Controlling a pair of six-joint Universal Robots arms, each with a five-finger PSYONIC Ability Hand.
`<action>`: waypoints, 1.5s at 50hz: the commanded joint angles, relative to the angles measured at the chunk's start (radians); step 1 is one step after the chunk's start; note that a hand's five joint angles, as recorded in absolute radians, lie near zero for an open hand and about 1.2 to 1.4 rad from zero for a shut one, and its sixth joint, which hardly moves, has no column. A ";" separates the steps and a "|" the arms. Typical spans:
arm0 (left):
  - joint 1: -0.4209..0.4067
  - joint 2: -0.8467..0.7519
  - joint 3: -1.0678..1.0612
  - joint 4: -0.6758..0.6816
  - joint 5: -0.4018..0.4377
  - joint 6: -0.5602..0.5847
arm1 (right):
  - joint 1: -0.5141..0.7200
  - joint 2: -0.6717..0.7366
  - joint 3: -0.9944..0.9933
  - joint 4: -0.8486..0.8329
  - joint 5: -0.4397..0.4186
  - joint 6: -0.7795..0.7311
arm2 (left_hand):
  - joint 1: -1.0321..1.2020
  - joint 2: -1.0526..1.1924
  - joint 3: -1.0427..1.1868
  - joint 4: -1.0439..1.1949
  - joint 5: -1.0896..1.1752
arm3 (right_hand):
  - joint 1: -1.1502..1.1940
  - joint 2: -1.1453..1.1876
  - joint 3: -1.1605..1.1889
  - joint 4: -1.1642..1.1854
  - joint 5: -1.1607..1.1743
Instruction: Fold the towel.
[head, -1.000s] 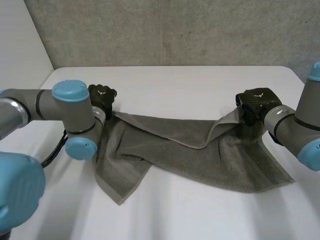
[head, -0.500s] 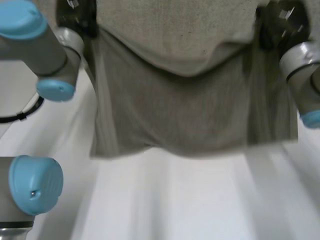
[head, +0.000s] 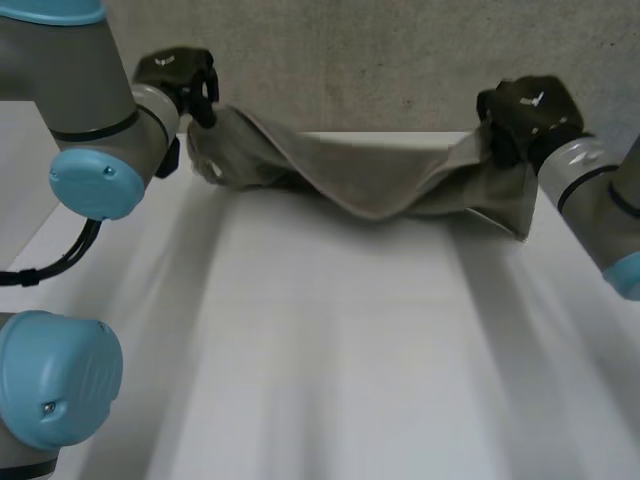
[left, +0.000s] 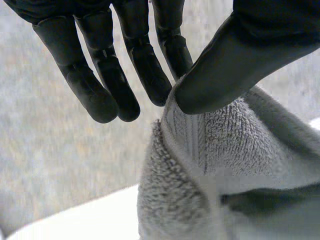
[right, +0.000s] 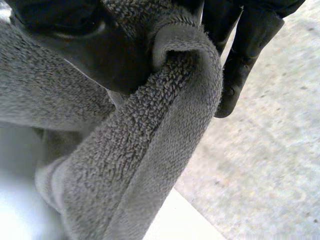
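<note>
A grey towel (head: 370, 180) hangs stretched between my two hands above the far half of the white table (head: 340, 340), sagging in the middle. My left hand (head: 180, 78) holds its left end high; in the left wrist view the thumb (left: 235, 60) pinches the towel's corner (left: 200, 145) against the fingers (left: 145, 70). At the other end my right hand (head: 525, 112) grips the towel, and in the right wrist view the cloth (right: 150, 135) is bunched and curled round between the thumb (right: 95, 45) and fingers (right: 245, 55).
A grey concrete wall (head: 350, 60) stands right behind the table's far edge. My left arm (head: 70, 110) reaches along the table's left side and my right arm (head: 600, 210) along its right side.
Both hands have lifted the towel off the table, swung it up close in front of the head view, and now carried it back toward the far edge, hanging in the air.
</note>
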 joint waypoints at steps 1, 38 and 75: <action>-0.044 0.105 -0.240 -0.042 -0.113 0.001 | 0.014 0.006 0.023 -0.007 0.006 -0.021 | -0.057 -0.116 -0.148 -0.120 -0.261 | 0.069 0.094 0.057 0.054 0.067; -0.058 0.617 -1.517 0.685 -0.165 0.182 | 0.001 -0.017 0.210 0.171 0.021 -0.029 | -0.057 -0.116 -0.148 -0.120 -0.261 | 0.069 0.094 0.057 0.054 0.067; 0.103 1.179 -2.264 1.049 0.109 0.412 | -0.428 -0.480 0.541 0.461 -0.387 -0.081 | -0.057 -0.116 -0.148 -0.120 -0.261 | 0.069 0.094 0.057 0.054 0.067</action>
